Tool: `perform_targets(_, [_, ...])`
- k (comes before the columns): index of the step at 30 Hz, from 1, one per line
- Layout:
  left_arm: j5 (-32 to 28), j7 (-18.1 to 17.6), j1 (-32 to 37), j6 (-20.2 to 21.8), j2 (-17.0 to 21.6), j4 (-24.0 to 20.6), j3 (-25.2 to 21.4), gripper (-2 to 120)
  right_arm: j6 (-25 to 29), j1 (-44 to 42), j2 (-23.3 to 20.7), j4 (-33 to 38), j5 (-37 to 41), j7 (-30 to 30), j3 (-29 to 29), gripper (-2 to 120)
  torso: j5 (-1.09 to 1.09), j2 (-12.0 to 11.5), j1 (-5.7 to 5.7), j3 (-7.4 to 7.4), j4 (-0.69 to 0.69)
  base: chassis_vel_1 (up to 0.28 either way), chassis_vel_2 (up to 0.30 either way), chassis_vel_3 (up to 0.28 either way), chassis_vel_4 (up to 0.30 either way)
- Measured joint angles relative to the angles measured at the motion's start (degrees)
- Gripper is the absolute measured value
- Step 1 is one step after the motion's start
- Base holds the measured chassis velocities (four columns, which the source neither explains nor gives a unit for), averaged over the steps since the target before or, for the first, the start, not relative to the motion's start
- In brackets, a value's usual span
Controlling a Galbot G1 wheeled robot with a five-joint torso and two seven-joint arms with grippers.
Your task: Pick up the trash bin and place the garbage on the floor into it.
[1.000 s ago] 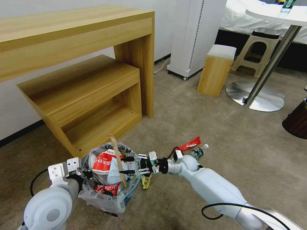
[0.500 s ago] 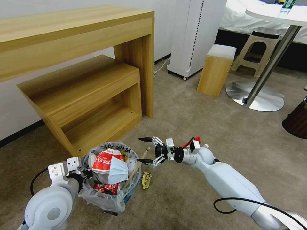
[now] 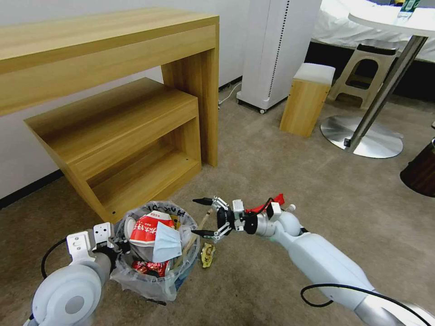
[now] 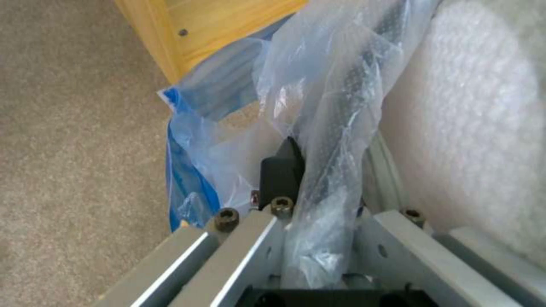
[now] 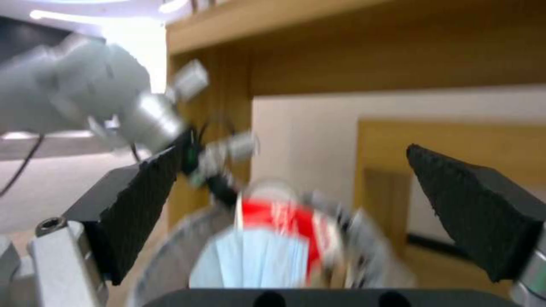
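Change: the wooden stick point(image 3: 195, 232), held over the bin by the right gripper point(image 3: 202, 217) a second ago, now leans inside against the rim, its top poking out on the right side; the gripper has drawn back and up.
Right gripper: black toothed fingers spread wide, holding nothing, hovering just right of the bin rim and clear of it.
Left gripper: point(image 4: 310, 204) closed on the rim and liner of the bin, pinching plastic and dark edge together; unmoved across the last second.
Trash bin: small round dark bin with blue showing point(image 3: 156, 246), lined with crinkly clear plastic printed in black, at lower left of the head view in front of the low wooden shelf unit point(image 3: 122, 140).
Bin contents: red-and-white packet point(image 3: 147, 227), pale blue mask point(image 3: 166, 242), red wrapper lower down; heaped near rim level.
Garbage left on floor: small yellow crumpled wrapper point(image 3: 207, 254) just beside the bin; long red wrapper point(image 3: 271, 203) and small bottle partly hidden behind the right wrist.
Task meaning: stick judged delivered; at least three pieces remain.
Edges: shelf unit close behind the bin; stick end near the open fingers.
Open room: beige-brown short-pile carpet point(image 3: 290, 176) bare to the right and front.
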Motion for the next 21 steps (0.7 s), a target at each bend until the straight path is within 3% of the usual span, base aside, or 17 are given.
perform_targets(2, [-0.34,-0.16,-0.24,-0.08,-0.07,0.58,-0.12,0,-1.02,-2.98,-2.85,6.12,0.97,6.24,4.23,100,0.00,0.00,0.00,0.00,-0.02,0.000,0.000,0.000,0.000])
perform_targets(3, [-0.62,-0.34,-0.15,-0.11,-0.25,0.63,-0.37,0,-2.08,-4.48,-4.26,9.20,0.39,12.43,6.47,100,0.00,0.00,0.00,0.00,-0.02,0.000,0.000,0.000,0.000])
perform_targets(4, [-0.62,-0.34,-0.15,-0.11,-0.25,0.63,-0.37,0,-2.08,-4.48,-4.26,9.20,0.39,12.43,6.47,100,0.00,0.00,0.00,0.00,-0.02,0.000,0.000,0.000,0.000])
perform_targets(7, [-1.61,-1.50,0.53,-0.14,-0.81,0.42,-1.57,0,-8.59,-9.64,-7.87,16.57,-10.49,35.95,13.70,100,0.00,0.00,0.00,0.00,0.01,0.000,0.000,0.000,0.000])
perform_targets(8, [-1.61,-1.50,0.53,-0.14,-0.81,0.42,-1.57,0,-8.59,-9.64,-7.87,16.57,-10.49,35.95,13.70,100,0.00,0.00,0.00,0.00,0.01,0.000,0.000,0.000,0.000])
perform_targets(10, [-2.41,-2.06,0.29,-0.13,-0.73,0.31,-1.79,0,-14.72,-13.98,-9.65,20.13,-14.61,51.03,17.39,100,-0.01,0.00,0.00,-0.01,-0.02,0.000,0.000,0.000,0.000])
perform_targets(11, [-2.41,-2.06,0.29,-0.13,-0.73,0.31,-1.79,0,-14.72,-13.98,-9.65,20.13,-14.61,51.03,17.39,100,-0.01,0.00,0.00,-0.01,-0.02,0.000,0.000,0.000,0.000])
perform_targets(14, [-2.84,-2.29,0.31,0.07,-0.87,-0.44,-1.86,0,-26.17,-20.28,-9.62,24.32,-11.94,75.38,21.41,100,0.00,0.00,0.00,-0.01,-0.02,0.000,0.000,0.000,0.000])
perform_targets(15, [-2.84,-2.29,0.31,0.07,-0.87,-0.44,-1.86,0,-26.17,-20.28,-9.62,24.32,-11.94,75.38,21.41,100,0.00,0.00,0.00,-0.01,-0.02,0.000,0.000,0.000,0.000])
perform_targets(17, [-2.91,-2.40,0.31,0.13,-0.90,-0.61,-1.97,0,-30.18,-24.11,-8.75,25.80,-8.78,82.84,24.40,100,0.01,0.00,0.00,0.00,0.00,0.000,0.000,0.000,0.000])
perform_targets(18, [-2.92,-2.35,0.32,0.13,-0.90,-0.63,-2.09,0,-30.82,-26.15,-8.34,26.25,-7.47,83.80,26.14,100,0.00,0.00,0.00,-0.01,-0.01,0.000,0.000,0.000,0.000])
perform_targets(21, [-2.95,-2.15,0.34,0.14,-0.89,-0.66,-2.18,0,-29.98,-29.26,-7.88,26.35,-5.48,82.07,28.30,100,0.00,0.00,0.00,0.00,-0.02,0.000,0.000,0.000,0.000])
